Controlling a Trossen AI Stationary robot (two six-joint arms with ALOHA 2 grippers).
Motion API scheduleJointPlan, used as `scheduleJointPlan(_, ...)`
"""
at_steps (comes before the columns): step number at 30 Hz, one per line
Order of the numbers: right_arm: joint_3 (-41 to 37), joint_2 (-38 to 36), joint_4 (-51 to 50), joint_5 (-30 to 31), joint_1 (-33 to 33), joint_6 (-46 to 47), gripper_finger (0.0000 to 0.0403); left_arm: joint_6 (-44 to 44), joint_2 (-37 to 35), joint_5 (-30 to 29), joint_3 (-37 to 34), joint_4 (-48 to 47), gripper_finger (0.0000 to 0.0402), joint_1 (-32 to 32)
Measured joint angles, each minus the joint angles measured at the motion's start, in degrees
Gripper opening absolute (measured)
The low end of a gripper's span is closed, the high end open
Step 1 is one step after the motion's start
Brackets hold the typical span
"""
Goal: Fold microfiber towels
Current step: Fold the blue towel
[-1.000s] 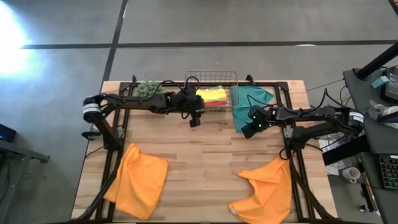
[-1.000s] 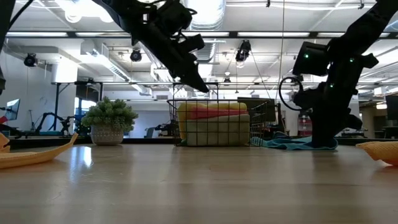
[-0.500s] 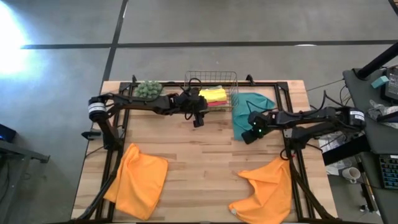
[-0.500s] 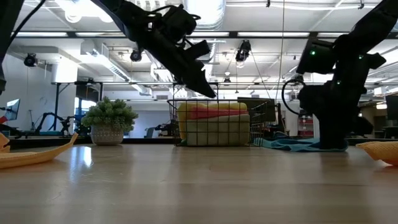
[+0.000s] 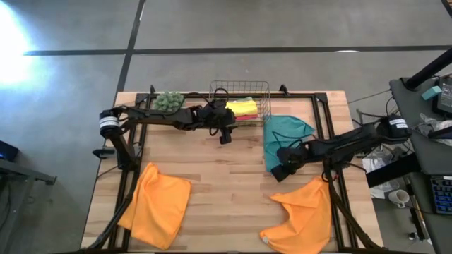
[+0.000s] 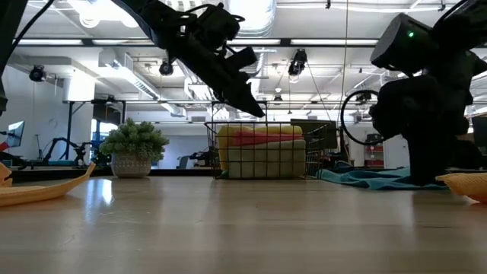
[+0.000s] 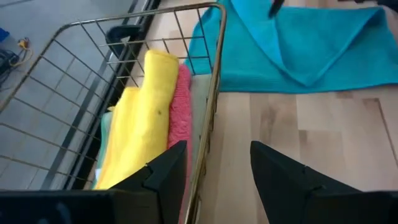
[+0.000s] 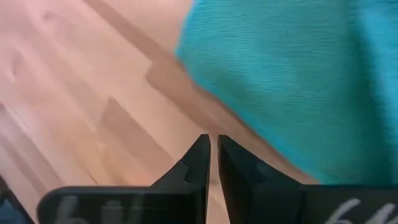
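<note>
Yellow towel (image 5: 240,106) and pink towel (image 7: 181,106) are folded in the basket (image 5: 263,87). Teal towel (image 5: 282,134) is pinched by the closed right gripper (image 5: 282,169); left gripper (image 5: 223,136) is open, empty. 2 orange towels (image 5: 157,202) are left.

We can read no text, label, brand, number or sign on anything in these views.

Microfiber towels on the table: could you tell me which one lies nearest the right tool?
The teal microfiber towel beside the wire basket; the right tool sits at its near edge, while both orange towels lie farther off.
</note>
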Motion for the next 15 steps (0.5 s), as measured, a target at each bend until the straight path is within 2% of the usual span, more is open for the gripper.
scheduleJointPlan(3,1.1,3.5,3.1,1.8,2.2,0.7,0.0022,-0.1,-0.1,0.0,0.0,-1.4,0.0162,-0.3)
scheduleJointPlan(7,5.8,5.4,3.7,3.2,3.1,-3.4,0.0022,-0.3,-0.7,0.1,0.0,-1.7,0.0162,-1.0)
scheduleJointPlan(12,10.5,3.1,2.8,7.9,3.1,-7.2,0.0022,-0.4,-0.8,5.6,0.0,-2.0,0.0162,-3.2)
scheduleJointPlan(15,12.4,-0.4,-0.6,12.3,3.1,-8.0,0.0022,-0.4,-0.8,6.0,0.0,-1.9,0.0162,-5.3)
